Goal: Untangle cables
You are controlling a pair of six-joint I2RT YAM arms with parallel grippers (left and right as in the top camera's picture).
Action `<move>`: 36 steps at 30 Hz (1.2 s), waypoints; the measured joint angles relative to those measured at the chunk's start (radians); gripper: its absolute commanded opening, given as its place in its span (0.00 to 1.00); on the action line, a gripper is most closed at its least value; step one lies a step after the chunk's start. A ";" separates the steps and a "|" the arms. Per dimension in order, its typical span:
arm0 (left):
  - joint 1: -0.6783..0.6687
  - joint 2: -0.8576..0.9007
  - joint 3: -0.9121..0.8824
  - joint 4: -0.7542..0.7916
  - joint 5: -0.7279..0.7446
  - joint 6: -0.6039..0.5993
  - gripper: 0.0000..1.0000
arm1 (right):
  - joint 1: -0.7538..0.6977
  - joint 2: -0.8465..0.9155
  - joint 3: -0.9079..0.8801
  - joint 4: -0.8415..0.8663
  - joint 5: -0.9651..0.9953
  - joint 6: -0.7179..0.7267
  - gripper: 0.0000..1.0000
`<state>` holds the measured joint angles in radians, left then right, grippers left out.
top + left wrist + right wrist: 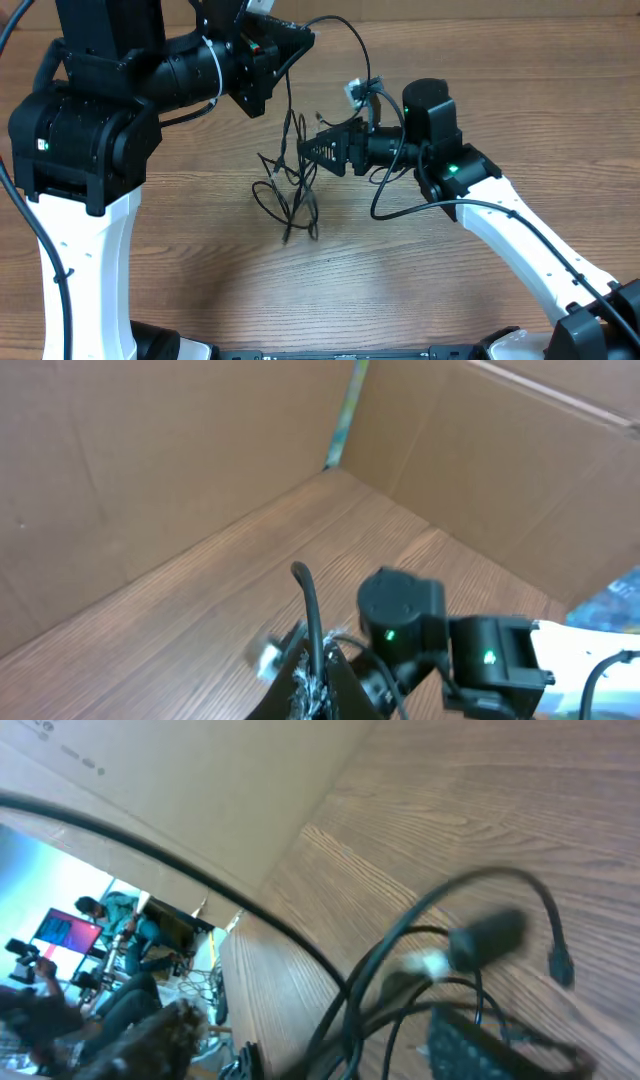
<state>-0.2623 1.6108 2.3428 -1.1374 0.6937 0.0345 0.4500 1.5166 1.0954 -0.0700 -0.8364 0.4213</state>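
Note:
Several thin black cables [290, 190] hang in a loose tangle above the wooden table, with strands rising from it. My left gripper [300, 40] is raised at the top centre, shut on one cable [311, 615] that arcs right to a small dark plug end [355, 90]. My right gripper [310, 150] hovers just right of the tangle's top, open, with several cable strands [400, 970] running between its fingers [150, 1040]. A black plug [487, 935] with a white tag hangs just ahead of it.
Brown cardboard walls [180, 470] stand round the far side of the table [400, 280]. Thicker black cords run from the right arm [440, 210] and the left base [25, 220]. The left arm's bulk [90, 120] fills the upper left.

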 measured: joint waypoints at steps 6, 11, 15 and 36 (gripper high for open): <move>0.000 0.000 0.000 0.054 0.104 -0.010 0.04 | 0.056 0.000 0.000 -0.063 0.144 0.001 0.70; 0.000 0.000 0.000 0.072 0.153 -0.035 0.04 | 0.092 0.000 0.000 -0.066 0.260 0.001 0.59; 0.000 0.000 0.000 0.077 0.175 -0.043 0.04 | 0.102 0.000 0.000 -0.103 0.333 -0.003 0.37; 0.000 0.002 0.000 -0.031 -0.598 -0.136 0.04 | 0.102 0.000 0.002 -0.623 0.830 0.220 0.06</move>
<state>-0.2623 1.6123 2.3428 -1.1687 0.0956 -0.1017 0.5522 1.5169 1.0977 -0.6930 -0.0063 0.6411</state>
